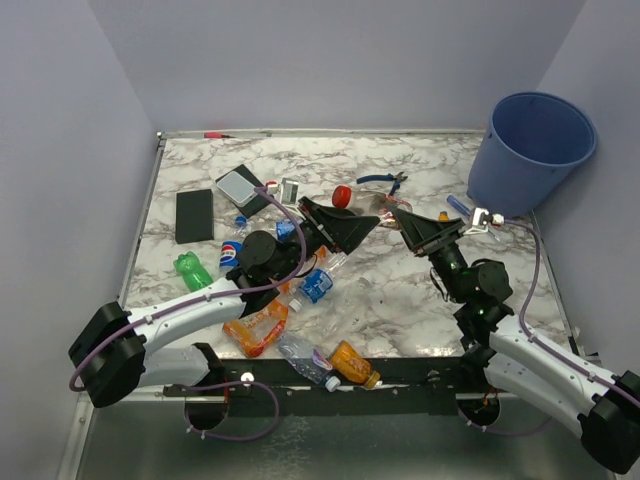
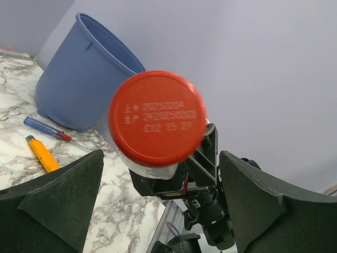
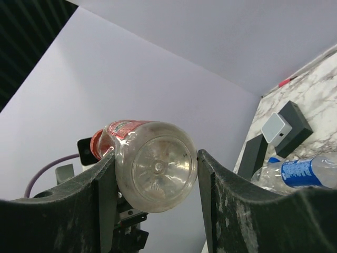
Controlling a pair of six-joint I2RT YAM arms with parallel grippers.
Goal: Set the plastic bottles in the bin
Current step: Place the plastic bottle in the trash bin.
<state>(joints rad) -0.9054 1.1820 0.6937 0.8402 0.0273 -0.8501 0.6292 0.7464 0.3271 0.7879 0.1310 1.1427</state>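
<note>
Transport step: our right claw (image 3: 155, 158) clamped the red-capped bottle (image 3: 158, 171) | left claw (image 2: 160, 155) stood apart | next, we judged: pass bottle to left claw

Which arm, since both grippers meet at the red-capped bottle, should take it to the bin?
Right. The right gripper clamps the red-capped bottle, and the blue bin is nearer that arm; the left gripper is open.
</note>
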